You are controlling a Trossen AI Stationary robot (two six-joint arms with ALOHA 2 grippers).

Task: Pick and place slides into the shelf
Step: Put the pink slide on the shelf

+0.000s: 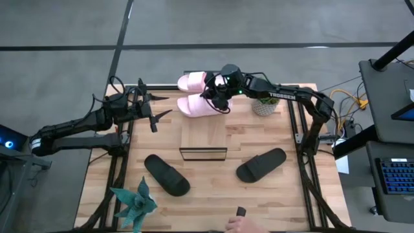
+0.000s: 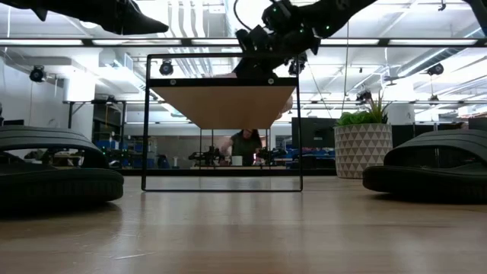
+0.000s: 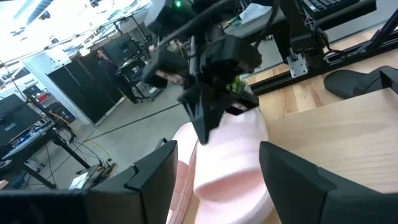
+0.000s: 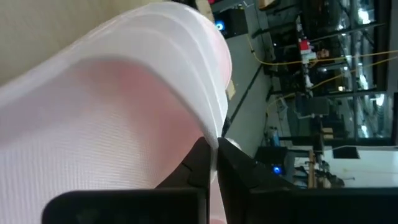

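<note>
Two pale pink slides are at the table's far side, side by side on top of the shelf (image 1: 204,137), a small rack with a light plank top. My right gripper (image 1: 217,98) is shut on the nearer pink slide (image 3: 230,177). My left gripper (image 1: 155,114) is open, left of that slide and apart from it; its fingers (image 3: 155,180) frame the slide in the left wrist view. Two black slides (image 1: 167,175) (image 1: 261,165) lie sole-down on the table's near half, either side of the shelf. My right gripper pinches the nearer pink slide by its wide strap (image 4: 186,118), at the strap's edge between the two fingers (image 4: 200,163). It comes from above, slanting in from the table's right. In the low view the gripper (image 2: 266,57) stands higher than the shelf top; whether the sole is off the shelf does not show.
A potted plant in a patterned white pot (image 1: 265,103) stands right of the pink slides. A green succulent (image 1: 134,204) sits at the near left corner. A person's hand (image 1: 242,224) shows at the near edge. Bare wood lies between the black slides.
</note>
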